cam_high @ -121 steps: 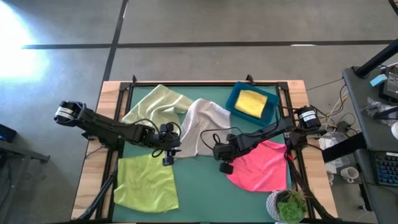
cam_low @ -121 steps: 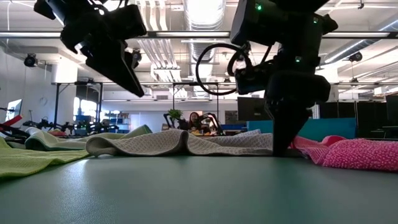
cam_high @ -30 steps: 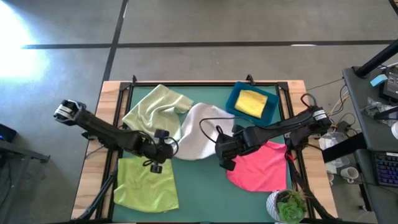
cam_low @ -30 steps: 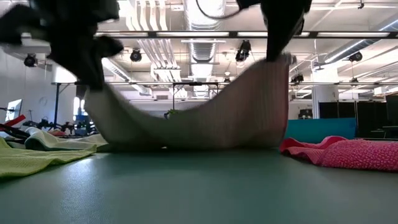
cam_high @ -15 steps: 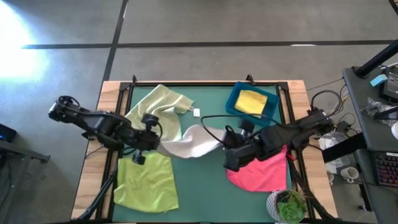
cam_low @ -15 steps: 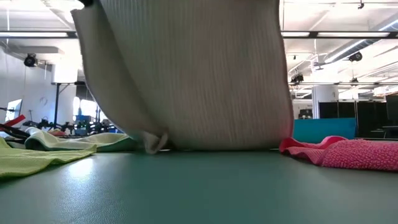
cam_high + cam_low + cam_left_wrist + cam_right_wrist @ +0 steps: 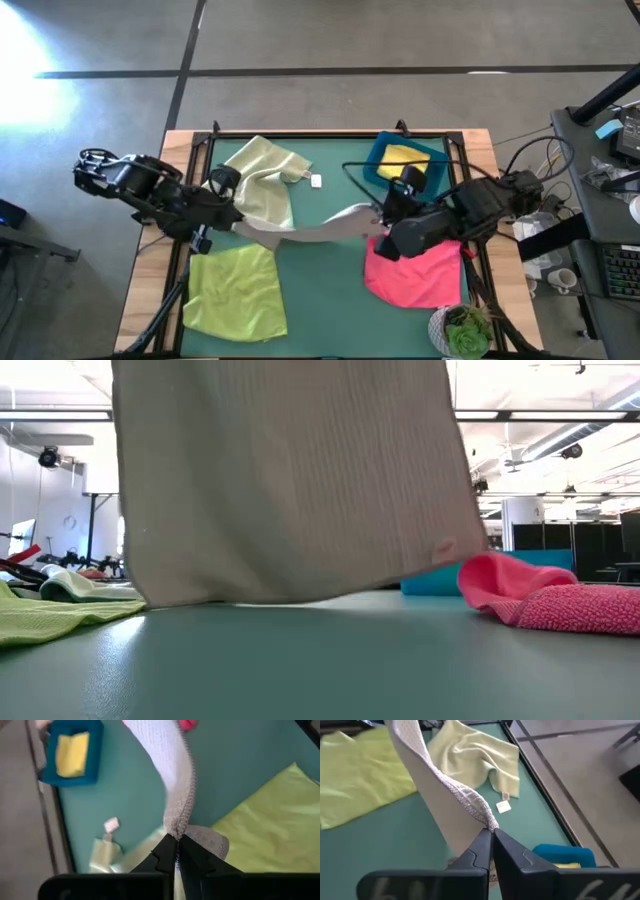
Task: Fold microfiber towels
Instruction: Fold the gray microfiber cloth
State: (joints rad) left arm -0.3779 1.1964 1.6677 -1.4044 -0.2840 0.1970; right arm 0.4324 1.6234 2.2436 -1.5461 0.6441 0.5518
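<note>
I have lifted the light grey waffle-weave microfiber towel [image 7: 318, 226] off the green mat: my left gripper [image 7: 176, 851] and right gripper [image 7: 491, 836] have drawn apart, and it now hangs stretched between them instead of lying crumpled

High view: we look straight down on the whole bench [image 7: 330, 300].
Low view: we sit level at bench height, close in front of the grey towel [image 7: 290, 480].
Wrist views: we peer along each arm; both share that towel.
</note>
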